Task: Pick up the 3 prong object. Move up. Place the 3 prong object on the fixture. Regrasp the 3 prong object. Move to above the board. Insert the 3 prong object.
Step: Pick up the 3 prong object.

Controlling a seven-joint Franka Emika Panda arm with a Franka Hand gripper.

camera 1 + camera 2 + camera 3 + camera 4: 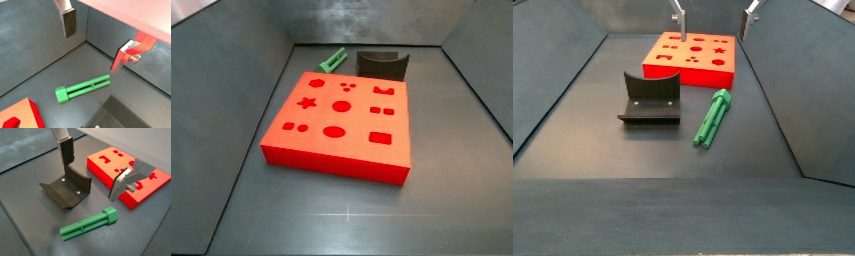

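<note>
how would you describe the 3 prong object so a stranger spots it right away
Start at the big red board. Beside it stands the dark fixture, and next to that the 3 prong object lies flat on the floor. It is the only green, slim piece; the open claw hangs above.

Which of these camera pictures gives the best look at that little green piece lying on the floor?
A wrist view shows the 3 prong object whole and close, lying flat beside the fixture, under the open gripper. Another wrist view shows its slotted length. One side view shows it whole but smaller; in another most of it shows.
</note>
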